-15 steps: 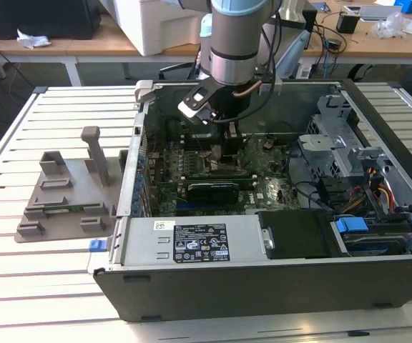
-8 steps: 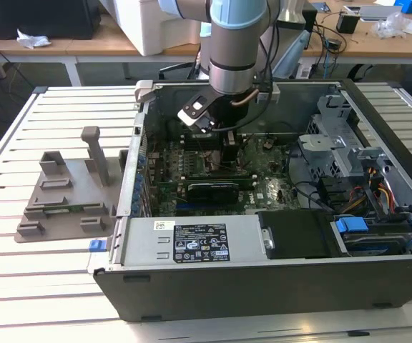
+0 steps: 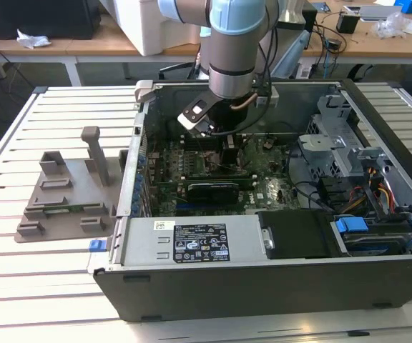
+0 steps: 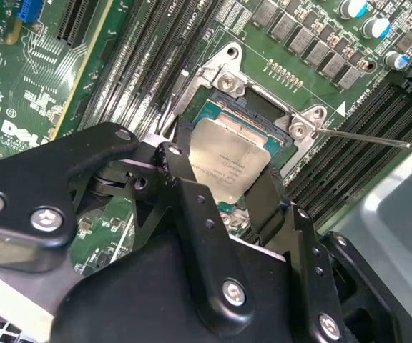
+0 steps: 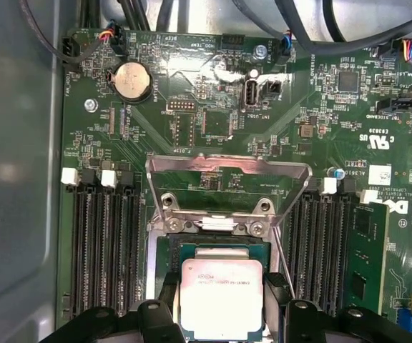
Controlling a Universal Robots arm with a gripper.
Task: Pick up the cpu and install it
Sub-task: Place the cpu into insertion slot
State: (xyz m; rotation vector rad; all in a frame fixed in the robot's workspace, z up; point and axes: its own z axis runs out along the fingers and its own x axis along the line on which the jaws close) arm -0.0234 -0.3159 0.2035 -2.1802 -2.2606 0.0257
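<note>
Gripper (image 4: 222, 171) jaws clamped on cpu (image 5: 222, 296), chip between them, sitting over the open CPU socket (image 4: 249, 114). Pickup done. Seating looks unfinished: load plate (image 5: 227, 163) beyond the jaws is raised, not latched.

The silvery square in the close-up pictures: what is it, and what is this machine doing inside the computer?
It is a robot arm reaching into an open computer case that lies on a slatted table. The exterior view looks on from off the arm; both wrist views come from cameras riding on the arm, looking at the green motherboard. The black parts there are the gripper, the arm's hand. Its two fingers clasp the cpu, the silvery square chip, over its socket, whose metal clamp frame stands open. A grey holder tray sits on the table beside the case.
</note>
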